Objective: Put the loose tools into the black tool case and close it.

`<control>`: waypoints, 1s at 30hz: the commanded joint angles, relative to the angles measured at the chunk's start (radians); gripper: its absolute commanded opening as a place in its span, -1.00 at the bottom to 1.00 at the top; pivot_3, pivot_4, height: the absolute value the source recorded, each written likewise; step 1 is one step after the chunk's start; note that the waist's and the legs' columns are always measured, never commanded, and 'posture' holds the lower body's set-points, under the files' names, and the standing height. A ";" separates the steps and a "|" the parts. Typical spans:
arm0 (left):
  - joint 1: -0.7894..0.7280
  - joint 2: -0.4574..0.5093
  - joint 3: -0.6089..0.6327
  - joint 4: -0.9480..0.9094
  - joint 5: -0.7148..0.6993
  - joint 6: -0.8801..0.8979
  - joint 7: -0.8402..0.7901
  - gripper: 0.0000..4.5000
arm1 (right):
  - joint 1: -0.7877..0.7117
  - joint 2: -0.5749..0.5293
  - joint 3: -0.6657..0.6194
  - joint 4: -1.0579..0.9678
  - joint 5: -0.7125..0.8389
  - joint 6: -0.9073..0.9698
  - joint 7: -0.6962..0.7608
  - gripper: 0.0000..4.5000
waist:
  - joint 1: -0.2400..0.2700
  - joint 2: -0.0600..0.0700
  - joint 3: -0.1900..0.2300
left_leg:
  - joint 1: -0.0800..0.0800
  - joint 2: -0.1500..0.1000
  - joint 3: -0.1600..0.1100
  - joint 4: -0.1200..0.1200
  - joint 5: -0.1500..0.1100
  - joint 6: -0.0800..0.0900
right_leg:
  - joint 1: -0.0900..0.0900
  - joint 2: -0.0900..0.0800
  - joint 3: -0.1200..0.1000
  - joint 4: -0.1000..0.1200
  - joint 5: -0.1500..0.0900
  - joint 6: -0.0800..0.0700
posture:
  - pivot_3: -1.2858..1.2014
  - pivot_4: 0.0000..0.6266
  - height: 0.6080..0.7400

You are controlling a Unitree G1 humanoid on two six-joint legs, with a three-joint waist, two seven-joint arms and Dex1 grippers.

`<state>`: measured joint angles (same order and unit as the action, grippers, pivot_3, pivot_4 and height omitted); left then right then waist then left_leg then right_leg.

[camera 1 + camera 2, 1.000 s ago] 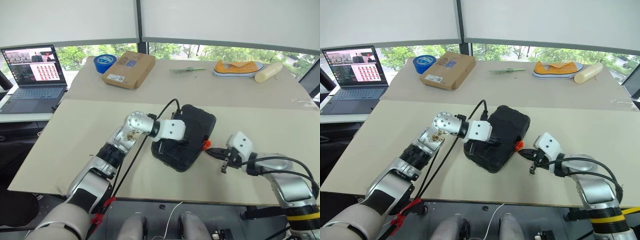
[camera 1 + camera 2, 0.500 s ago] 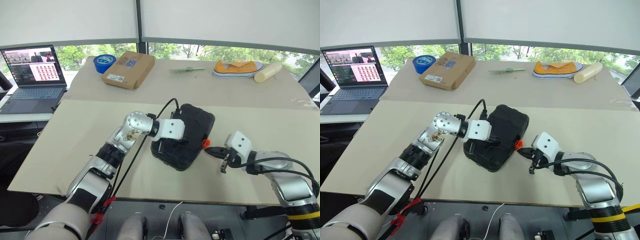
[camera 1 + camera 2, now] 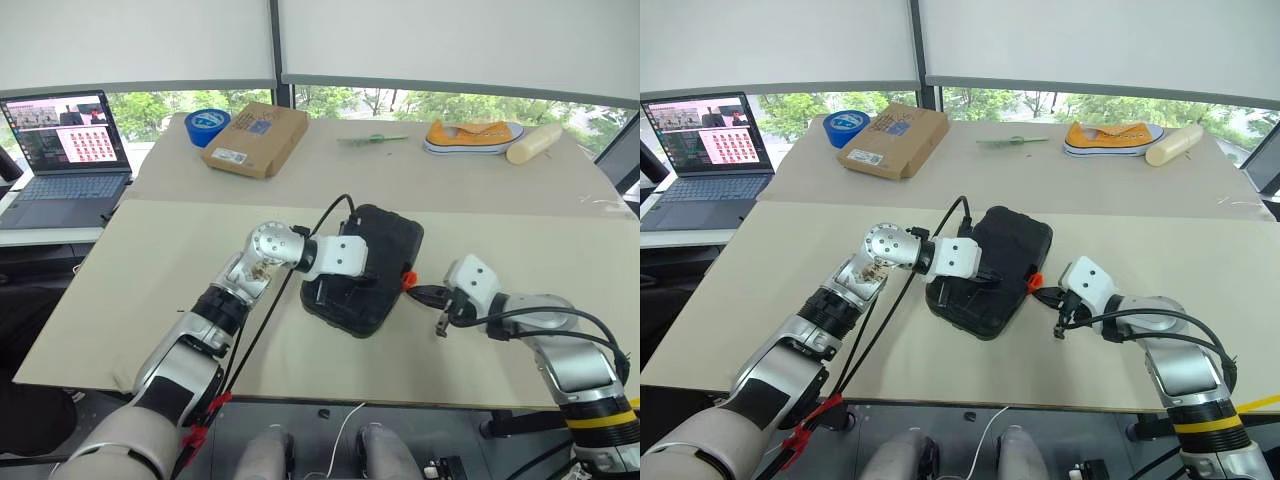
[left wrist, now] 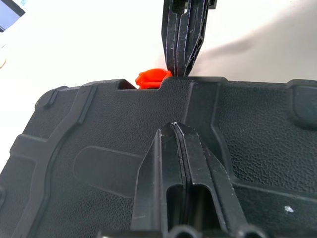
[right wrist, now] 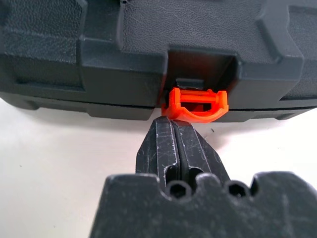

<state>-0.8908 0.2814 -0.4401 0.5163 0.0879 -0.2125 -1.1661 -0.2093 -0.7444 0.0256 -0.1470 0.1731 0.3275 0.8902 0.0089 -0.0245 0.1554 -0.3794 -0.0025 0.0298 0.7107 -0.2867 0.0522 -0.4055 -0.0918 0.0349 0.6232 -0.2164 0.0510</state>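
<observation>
The black tool case [image 4: 99, 148] is showing a matt, pebbled plastic shell, while its small orange latch [image 5: 195, 104] is looking like smooth, slightly glossy plastic. The pale counter [image 3: 150, 280] is looking smooth and matt, and the box [image 3: 258, 138] on it is showing plain brown cardboard.

tool case [image 3: 365, 268] lain mid-table [image 3: 150, 260], lid down; left gripper [image 4: 174, 130] rested on lid, right gripper [image 5: 174, 130] apparently touching latch [image 5: 195, 104].

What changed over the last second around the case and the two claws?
The right claw, shut, moved in toward the black tool case until its tips reached the orange latch. The case itself shifted slightly away from the robot. The left claw stayed shut, pressing on the closed lid. Nothing was grasped or released, and the things at the table's far edge did not move.
</observation>
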 commanded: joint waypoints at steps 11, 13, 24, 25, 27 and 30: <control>0.022 0.004 -0.039 0.070 0.058 0.000 0.002 -0.98 | -0.068 0.019 -0.029 0.055 -0.008 -0.006 -0.061 -1.00 | 0.001 0.000 0.000 | 0.000 0.000 0.000 0.000 0.000 0.000 | 0.000 0.000 0.000 -0.001 0.000 0.000 | 0.03 -0.52 0.92; 0.021 0.004 -0.039 0.073 0.059 -0.001 0.002 -0.98 | -0.087 0.043 -0.027 0.025 0.007 0.019 -0.066 -1.00 | 0.003 0.000 0.000 | 0.000 0.000 0.000 0.000 0.000 0.000 | 0.000 0.000 0.000 -0.001 0.000 0.000 | 0.03 -0.52 0.92; 0.012 -0.002 -0.036 0.096 0.062 -0.006 0.007 -0.98 | -0.148 0.102 -0.054 -0.130 0.118 0.217 -0.083 -1.00 | -0.002 0.001 -0.001 | 0.000 0.001 -0.001 0.000 0.000 0.000 | 0.000 0.000 0.000 0.000 0.000 0.000 | 0.03 -0.52 0.92; 0.012 -0.004 -0.036 0.099 0.062 -0.007 0.009 -0.98 | -0.147 0.103 -0.053 -0.127 0.116 0.216 -0.087 -1.00 | 0.005 0.001 -0.001 | 0.000 0.001 -0.002 0.000 0.000 0.000 | 0.000 0.000 -0.001 0.000 0.000 0.000 | 0.03 -0.52 0.92; 0.012 -0.007 -0.034 0.101 0.062 -0.007 0.012 -0.98 | -0.134 0.089 -0.046 -0.117 0.099 0.200 -0.090 -1.00 | 0.007 0.001 -0.001 | -0.002 0.000 -0.003 0.000 0.000 0.000 | 0.000 0.000 -0.002 -0.002 0.000 0.000 | 0.03 -0.52 0.92; 0.026 0.017 0.002 0.072 0.033 0.043 0.010 -0.98 | -0.086 0.033 -0.085 -0.124 0.107 0.186 -0.055 -1.00 | 0.007 0.001 -0.001 | -0.002 0.000 -0.002 0.000 0.000 0.000 | 0.001 -0.001 -0.002 -0.002 0.000 0.000 | 0.03 -0.52 0.92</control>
<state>-0.9038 0.2631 -0.4294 0.5482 0.0870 -0.2118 -1.1621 -0.3063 -0.6801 -0.0107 -0.2476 0.2669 0.5305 0.8124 0.0162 -0.0235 0.1548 -0.3814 -0.0028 0.0274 0.7106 -0.2868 0.0523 -0.4051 -0.0925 0.0329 0.6211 -0.2163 0.0511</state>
